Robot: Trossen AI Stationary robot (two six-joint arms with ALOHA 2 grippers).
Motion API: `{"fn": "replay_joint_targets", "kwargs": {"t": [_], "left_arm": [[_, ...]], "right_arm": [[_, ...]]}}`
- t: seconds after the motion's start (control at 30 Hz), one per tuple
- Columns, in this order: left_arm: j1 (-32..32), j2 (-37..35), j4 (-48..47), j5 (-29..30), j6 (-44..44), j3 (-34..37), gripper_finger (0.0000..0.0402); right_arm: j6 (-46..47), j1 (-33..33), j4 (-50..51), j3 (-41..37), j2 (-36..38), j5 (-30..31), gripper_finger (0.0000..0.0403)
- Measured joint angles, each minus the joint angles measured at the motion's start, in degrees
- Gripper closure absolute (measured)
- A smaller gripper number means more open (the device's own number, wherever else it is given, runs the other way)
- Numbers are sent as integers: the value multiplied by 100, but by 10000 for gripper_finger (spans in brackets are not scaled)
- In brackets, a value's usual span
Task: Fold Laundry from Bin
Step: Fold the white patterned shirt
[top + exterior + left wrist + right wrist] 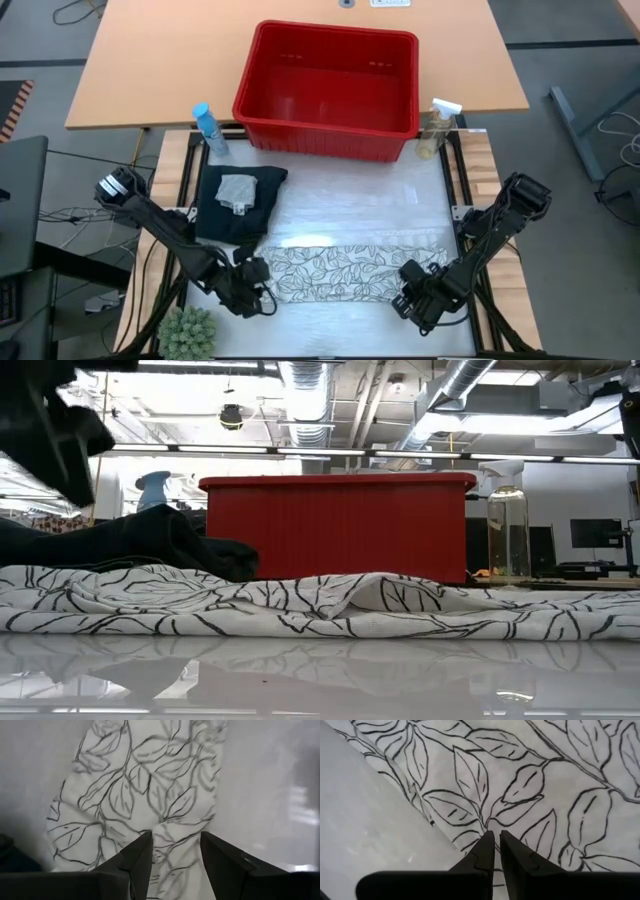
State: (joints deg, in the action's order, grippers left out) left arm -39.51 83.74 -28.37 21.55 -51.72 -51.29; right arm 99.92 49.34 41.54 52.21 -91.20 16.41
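Leaf-printed cloth (530, 785) fills your right wrist view. The right tool (495, 851) sits on it near its right end, fingers pinched almost together, and a fold seems caught between the tips, though I can't be sure. At the other end, your left tool (175, 851) stands with a moderate gap between its fingers, the same cloth lying well below that gap; it reads as hovering over the cloth, not clamped on it.

From above, that cloth (345, 268) lies as a long band across the near part of the surface (380, 205), the left tool (252, 278) at one end and the right tool (418, 290) at the other. My judgement: you are mid-fold on this piece, not yet gripping both ends to lift or turn it. The next move calls for lowering the left fingers and closing them firmly on the cloth, then raising both ends together and level so the band doesn't sag or twist.

Count outward from there:
- One leaf-print cloth, under both tools.
- One dark navy trousers (225, 215), folded at the left of the surface.
- One small grey cloth (238, 190), folded, resting on top of the trousers.
- One red bin (330, 125) at the far edge, its visible inside showing no laundry.
- Two spray bottles: a blue-capped one (210, 128) left of the bin, a clear one (436, 125) on its right.
- One small green plant (188, 333) at the near left corner.
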Motion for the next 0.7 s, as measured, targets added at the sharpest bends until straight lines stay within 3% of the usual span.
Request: {"fn": "replay_joint_targets", "kwargs": {"t": [0.37, 0.7], "left_arm": [[0, 1095, 409, 277, 284, 7, 246], [-117, 1038, 943, -571, 302, 7, 246]], "right_arm": [[57, 0, -148, 0, 0, -134, 347], [70, -33, -173, 0, -2, -160, 347]]}}
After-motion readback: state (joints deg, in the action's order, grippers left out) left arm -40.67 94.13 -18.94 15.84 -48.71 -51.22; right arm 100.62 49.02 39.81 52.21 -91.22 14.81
